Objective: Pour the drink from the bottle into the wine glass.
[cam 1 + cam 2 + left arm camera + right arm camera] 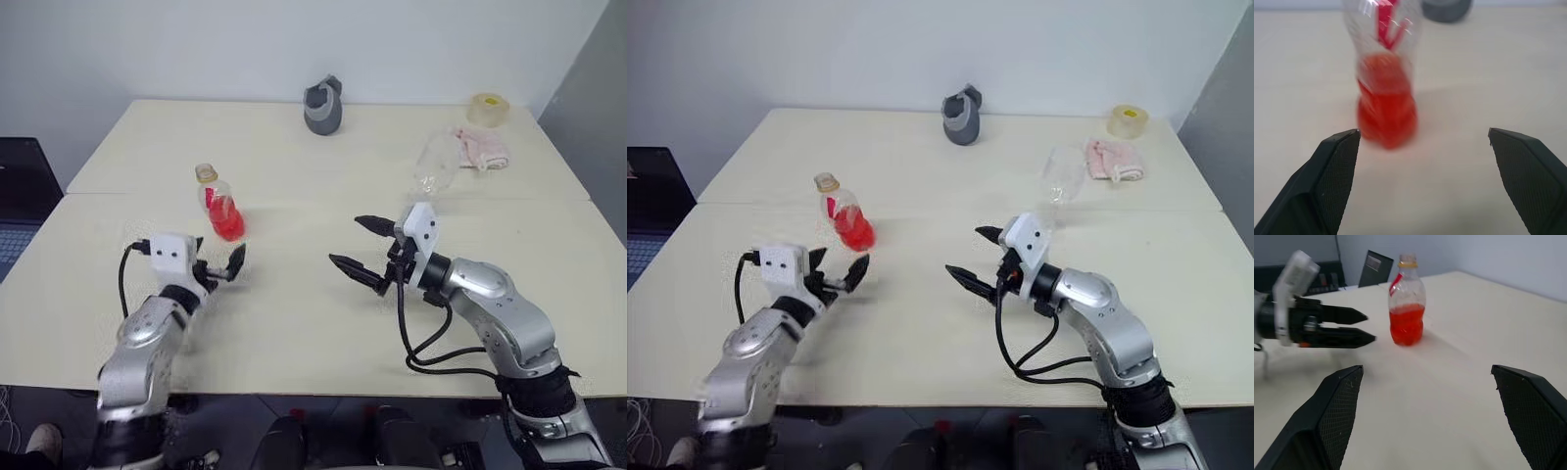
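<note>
a: bottle (221,206) position?

b: upright on the table (294,323), on the robot's left half, free of any grip. cap is off; a yellow ring sits round the open neck. red drink (228,222) fills the lower part only.

a: left gripper (220,262)?

b: just in front of the bottle on the robot's side, pointing level toward it. fingers (1334,171) are spread wide, nothing between them, not touching the bottle. in the left wrist view the bottle stands beyond the tips, nearer one finger than the other.

a: right gripper (364,245)?

b: near the table centre, well to the right of the bottle, pointing toward the robot's left. fingers spread wide, empty. its wrist view shows the bottle ahead and the left gripper beside it.

a: glass (436,164)?

b: clear shape on the far right part of the table, just beside a pink cloth (480,147). upright or lying: cannot tell. well apart from the bottle and the left gripper, but close behind the right gripper.

a: other items?

b: grey jug (323,106) at the far edge, centre. tape roll (488,109) at the far right corner.
</note>
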Motion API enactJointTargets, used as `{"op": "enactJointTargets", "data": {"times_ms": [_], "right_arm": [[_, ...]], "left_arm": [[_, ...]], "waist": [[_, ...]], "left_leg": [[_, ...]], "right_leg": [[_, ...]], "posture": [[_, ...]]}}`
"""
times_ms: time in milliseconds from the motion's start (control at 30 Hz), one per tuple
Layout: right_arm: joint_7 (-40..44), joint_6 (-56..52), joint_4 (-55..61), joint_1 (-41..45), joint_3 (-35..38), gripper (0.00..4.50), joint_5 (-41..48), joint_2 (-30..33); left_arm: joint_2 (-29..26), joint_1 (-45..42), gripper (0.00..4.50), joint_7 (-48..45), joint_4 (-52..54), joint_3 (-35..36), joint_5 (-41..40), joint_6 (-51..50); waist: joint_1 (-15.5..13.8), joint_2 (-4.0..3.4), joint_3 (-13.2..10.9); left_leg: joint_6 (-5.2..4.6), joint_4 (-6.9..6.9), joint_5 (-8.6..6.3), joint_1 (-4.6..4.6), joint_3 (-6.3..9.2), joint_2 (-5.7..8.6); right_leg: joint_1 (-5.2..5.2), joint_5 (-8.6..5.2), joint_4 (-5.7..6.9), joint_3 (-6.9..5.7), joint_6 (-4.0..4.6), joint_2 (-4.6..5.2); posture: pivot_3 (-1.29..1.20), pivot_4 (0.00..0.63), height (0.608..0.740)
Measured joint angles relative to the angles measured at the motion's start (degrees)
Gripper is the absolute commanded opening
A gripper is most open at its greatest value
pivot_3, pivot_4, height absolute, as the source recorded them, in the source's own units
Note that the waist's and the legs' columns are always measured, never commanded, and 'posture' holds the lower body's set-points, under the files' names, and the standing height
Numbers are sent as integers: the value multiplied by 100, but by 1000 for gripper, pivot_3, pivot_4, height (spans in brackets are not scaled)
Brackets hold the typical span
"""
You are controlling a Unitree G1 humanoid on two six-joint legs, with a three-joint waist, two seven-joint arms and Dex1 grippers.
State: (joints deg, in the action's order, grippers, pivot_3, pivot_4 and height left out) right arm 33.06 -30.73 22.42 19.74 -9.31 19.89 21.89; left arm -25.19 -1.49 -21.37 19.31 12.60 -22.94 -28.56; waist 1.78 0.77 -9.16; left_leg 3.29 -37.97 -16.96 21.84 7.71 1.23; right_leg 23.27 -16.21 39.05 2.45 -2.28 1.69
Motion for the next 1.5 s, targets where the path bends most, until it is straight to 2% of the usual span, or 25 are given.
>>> {"op": "enactJointTargets", "data": {"times_ms": [133, 300, 533, 700, 1000, 1233, 1433, 1500], "right_arm": [[-813, -197, -35, -150, 457, 4500, -315, -79], [-1427, -193, -305, -203, 711, 4500, -660, -218], [-1640, 29, -1165, -282, 875, 4500, -923, -339], [-1781, 473, -2273, 335, 1045, 4500, -971, -654], [-2272, 1883, -4539, 1270, 1263, 4500, -1295, -968], [-2339, 2732, -5848, 1922, 1269, 4500, -1421, -1062], [-2403, 3224, -6783, 2428, 1392, 4500, -1413, -1139], [-2420, 3354, -6928, 2511, 1439, 4123, -1410, -1160]], "left_arm": [[-264, 174, 4485, -419, 1035, -191, -634, -610], [-373, -61, 4485, -838, 1486, -626, -1209, -1010], [-828, -283, 4485, -1625, 1475, -796, -1482, -1012], [-942, -689, 4485, -2021, 1257, -793, -1607, -983], [-905, -1042, 4485, -2030, 576, -797, -1379, -793], [-846, -1518, 4485, -2072, -366, -801, -844, -156], [-803, -1536, 4485, -2165, -421, -835, -736, 13], [-765, -1536, 4500, -2175, -421, -836, -726, 22]], "waist": [[-27, 1, 1], [4, 0, 1], [22, -4, -1], [30, -6, -2], [51, -6, -2], [141, -7, -2], [159, -7, -2], [159, -7, -2]], "left_leg": [[3, -3, 2, -1, -5, 4], [6, 1, 3, -6, -22, 7], [0, 3, 0, -8, -34, 6], [1, 4, 0, -10, -45, 5], [4, 2, 2, -8, -46, 7], [8, 4, 4, -9, -46, 4], [10, 3, 5, -8, -49, 4], [9, 3, 5, -8, -49, 4]], "right_leg": [[-7, 0, -3, -1, -1, 1], [-7, -1, -2, 3, 0, -23], [-6, 0, -1, 9, 2, -35], [-4, 0, -1, 14, 2, -38], [-4, 0, -2, 14, 3, -36], [-1, 1, 0, 14, 4, -39], [1, 1, 1, 19, 4, -36], [1, 1, 0, 19, 4, -36]], "posture": [[0, 150, 740], [0, 150, 740], [0, 150, 740], [0, 150, 740], [0, 150, 740], [0, 150, 740], [0, 150, 740], [0, 150, 740]]}}
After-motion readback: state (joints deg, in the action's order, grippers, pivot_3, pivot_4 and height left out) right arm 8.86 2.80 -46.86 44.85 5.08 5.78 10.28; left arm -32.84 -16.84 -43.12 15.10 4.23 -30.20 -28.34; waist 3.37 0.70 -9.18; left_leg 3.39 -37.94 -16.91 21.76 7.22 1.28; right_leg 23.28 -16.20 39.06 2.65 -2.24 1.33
